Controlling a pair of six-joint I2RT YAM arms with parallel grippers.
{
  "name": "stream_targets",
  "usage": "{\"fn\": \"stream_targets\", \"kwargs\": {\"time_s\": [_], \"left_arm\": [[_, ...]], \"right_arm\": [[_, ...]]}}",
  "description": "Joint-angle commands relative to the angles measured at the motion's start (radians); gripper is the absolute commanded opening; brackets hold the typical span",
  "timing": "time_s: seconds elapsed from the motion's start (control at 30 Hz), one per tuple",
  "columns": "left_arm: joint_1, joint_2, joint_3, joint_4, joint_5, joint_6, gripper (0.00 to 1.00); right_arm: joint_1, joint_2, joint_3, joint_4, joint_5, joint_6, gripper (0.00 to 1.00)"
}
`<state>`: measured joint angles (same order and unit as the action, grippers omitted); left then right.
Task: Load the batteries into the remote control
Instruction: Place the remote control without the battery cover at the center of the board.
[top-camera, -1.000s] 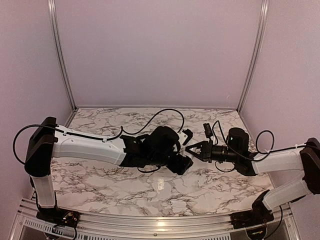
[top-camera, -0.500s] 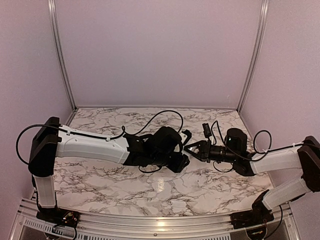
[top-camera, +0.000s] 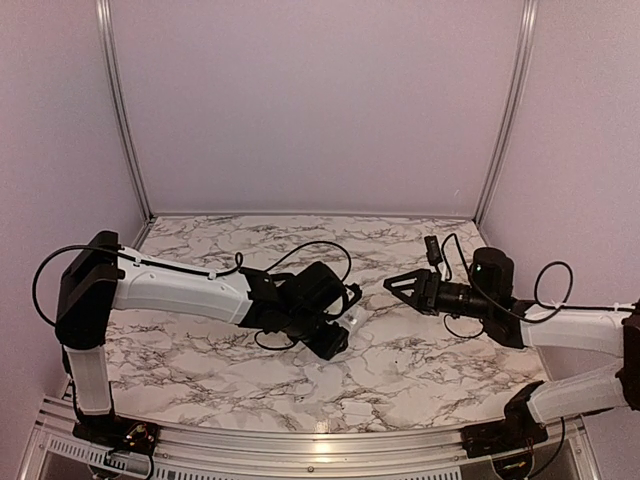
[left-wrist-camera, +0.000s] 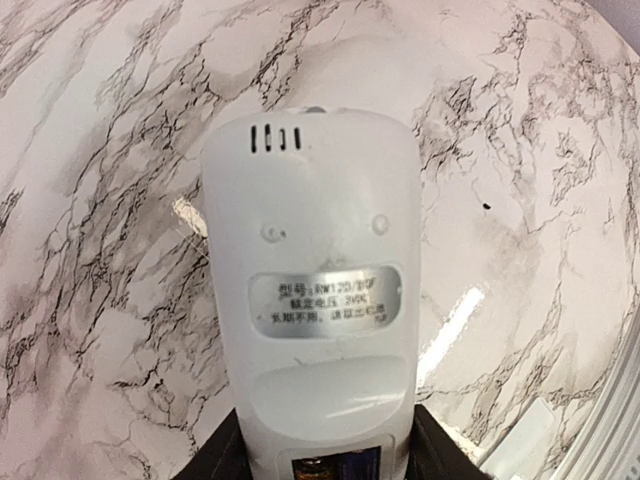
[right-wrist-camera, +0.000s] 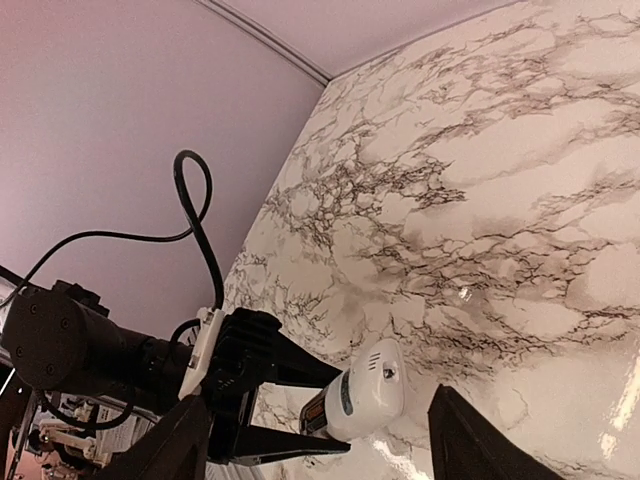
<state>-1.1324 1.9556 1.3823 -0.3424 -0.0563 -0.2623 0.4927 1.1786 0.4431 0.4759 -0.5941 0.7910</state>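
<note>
My left gripper (top-camera: 338, 325) is shut on the remote control (left-wrist-camera: 312, 300), its dark fingers (left-wrist-camera: 222, 455) pressing both sides of the lower end. The white remote faces back-up, showing a silver label and an open bay at the bottom edge where the batteries (left-wrist-camera: 322, 466) lie, golden-brown and dark. From the right wrist the remote (right-wrist-camera: 368, 390) sticks out of the left gripper just above the marble. My right gripper (top-camera: 393, 288) hangs to the remote's right, apart from it. It (right-wrist-camera: 320, 420) stands open with nothing between its fingers (right-wrist-camera: 478, 440).
The white marble tabletop (top-camera: 420, 360) is ringed by lilac walls with metal corner posts. A black cable (right-wrist-camera: 195, 215) loops over the left arm's wrist. A metal rail (top-camera: 300, 440) runs along the near edge between the arm bases.
The right gripper has opened and drawn back to the right, away from the remote. The left gripper has closed on the remote and carried it slightly left and nearer.
</note>
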Motion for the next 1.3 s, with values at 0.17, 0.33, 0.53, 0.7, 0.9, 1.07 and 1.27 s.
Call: {"fn": "stream_targets", "kwargs": {"time_s": [0.17, 0.33, 0.53, 0.7, 0.9, 1.07, 1.27], "left_arm": [[0.033, 0.060, 0.026, -0.153, 0.052, 0.022, 0.26], [0.038, 0.091, 0.045, -0.181, 0.047, 0.028, 0.26], [0.042, 0.127, 0.067, -0.216, 0.046, 0.042, 0.28], [0.042, 0.132, 0.079, -0.231, 0.053, 0.058, 0.44], [0.042, 0.065, 0.090, -0.224, 0.086, 0.127, 0.65], [0.035, -0.062, 0.034, -0.147, 0.069, 0.210, 0.73], [-0.026, -0.191, -0.156, 0.006, 0.168, 0.392, 0.69]], "right_arm": [[-0.023, -0.177, 0.094, -0.302, 0.125, -0.166, 0.99], [-0.032, -0.213, 0.136, -0.372, 0.132, -0.225, 0.99], [-0.036, -0.263, 0.095, -0.346, 0.203, -0.211, 0.99], [-0.040, -0.307, 0.079, -0.338, 0.230, -0.218, 0.99], [-0.040, -0.310, 0.106, -0.378, 0.208, -0.259, 0.99], [-0.042, -0.317, 0.123, -0.404, 0.136, -0.328, 0.99], [-0.042, -0.345, 0.125, -0.471, 0.084, -0.387, 0.99]]}}
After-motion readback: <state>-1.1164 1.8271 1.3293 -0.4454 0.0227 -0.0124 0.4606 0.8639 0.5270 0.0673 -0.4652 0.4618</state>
